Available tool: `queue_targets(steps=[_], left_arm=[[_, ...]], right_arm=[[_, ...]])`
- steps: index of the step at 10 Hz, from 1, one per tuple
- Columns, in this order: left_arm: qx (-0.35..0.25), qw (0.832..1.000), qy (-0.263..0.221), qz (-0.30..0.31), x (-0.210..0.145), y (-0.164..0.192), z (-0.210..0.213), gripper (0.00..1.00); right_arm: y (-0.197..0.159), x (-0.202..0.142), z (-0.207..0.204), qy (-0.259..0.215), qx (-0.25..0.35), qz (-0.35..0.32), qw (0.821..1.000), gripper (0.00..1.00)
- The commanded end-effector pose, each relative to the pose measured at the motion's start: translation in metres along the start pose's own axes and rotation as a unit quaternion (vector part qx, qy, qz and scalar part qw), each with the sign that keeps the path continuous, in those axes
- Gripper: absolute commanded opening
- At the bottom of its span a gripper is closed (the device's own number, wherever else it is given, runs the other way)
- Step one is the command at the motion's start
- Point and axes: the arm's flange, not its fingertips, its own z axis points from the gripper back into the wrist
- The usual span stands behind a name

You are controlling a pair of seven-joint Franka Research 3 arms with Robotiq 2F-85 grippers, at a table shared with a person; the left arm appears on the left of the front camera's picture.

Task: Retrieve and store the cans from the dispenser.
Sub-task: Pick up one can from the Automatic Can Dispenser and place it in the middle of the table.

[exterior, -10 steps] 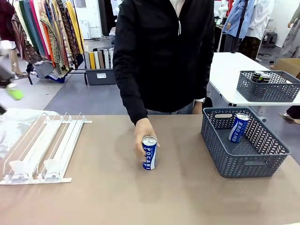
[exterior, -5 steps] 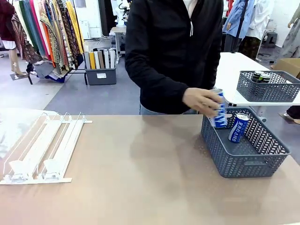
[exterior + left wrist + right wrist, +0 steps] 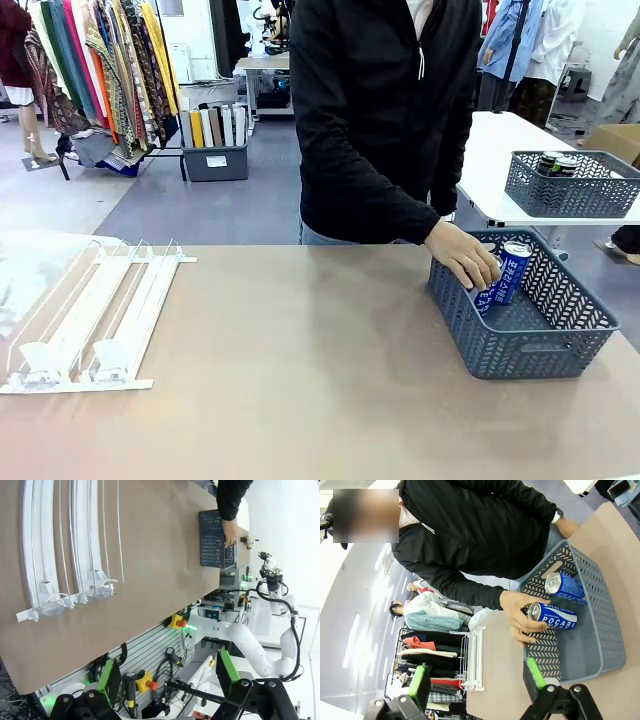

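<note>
Can (image 3: 484, 296) in the person's hand (image 3: 462, 254) sits low inside the grey basket (image 3: 530, 352), against its wall nearest the dispenser, leaning but fairly upright with the silver top up; my right wrist view shows it turned sideways. Fingers wrap it from above, which I judge lets it be set down, not dropped. Second can (image 3: 510, 272) leans just beside it, farther inside the basket, touching or nearly so. Basket is open-topped, so storing from above makes sense.

Dispenser (image 3: 95, 315) lies well apart from the basket, across the surface; its lanes look bare, stops at the low end to catch cans that roll down.

Left end effector (image 3: 165, 677): fingers apart, clamped on nothing, well away from the basket. Right end effector (image 3: 477, 677): fingers apart, empty, off to the side of the basket. Another basket (image 3: 572, 184) with dark cans stands on the white table beyond the grey basket.
</note>
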Motion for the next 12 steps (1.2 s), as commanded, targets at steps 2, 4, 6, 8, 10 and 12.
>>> queue_targets(steps=[2, 4, 6, 8, 10, 12], left_arm=[[0.002, 1.000, 0.004, 0.002, -0.0040, -0.0005, 0.0038, 1.00], [0.002, 1.000, 0.004, 0.002, -0.0040, -0.0005, 0.0038, 1.00], [0.002, 1.000, 0.004, 0.002, -0.0040, -0.0005, 0.0038, 1.00], [0.002, 1.000, 0.004, 0.002, -0.0040, -0.0005, 0.0038, 1.00], [0.002, 1.000, 0.004, 0.002, -0.0040, -0.0005, 0.0038, 1.00], [0.002, 1.000, 0.004, 0.002, -0.0040, -0.0005, 0.0038, 1.00]], right_arm=[[0.0012, 0.0035, -0.0028, -0.009, 0.013, 0.013, 1.000, 1.00], [0.0012, 0.0035, -0.0028, -0.009, 0.013, 0.013, 1.000, 1.00], [0.0012, 0.0035, -0.0028, -0.009, 0.013, 0.013, 1.000, 1.00], [0.0012, 0.0035, -0.0028, -0.009, 0.013, 0.013, 1.000, 1.00], [0.0012, 0.0035, -0.0028, -0.009, 0.013, 0.013, 1.000, 1.00], [0.0012, 0.0035, -0.0028, -0.009, 0.013, 0.013, 1.000, 1.00]])
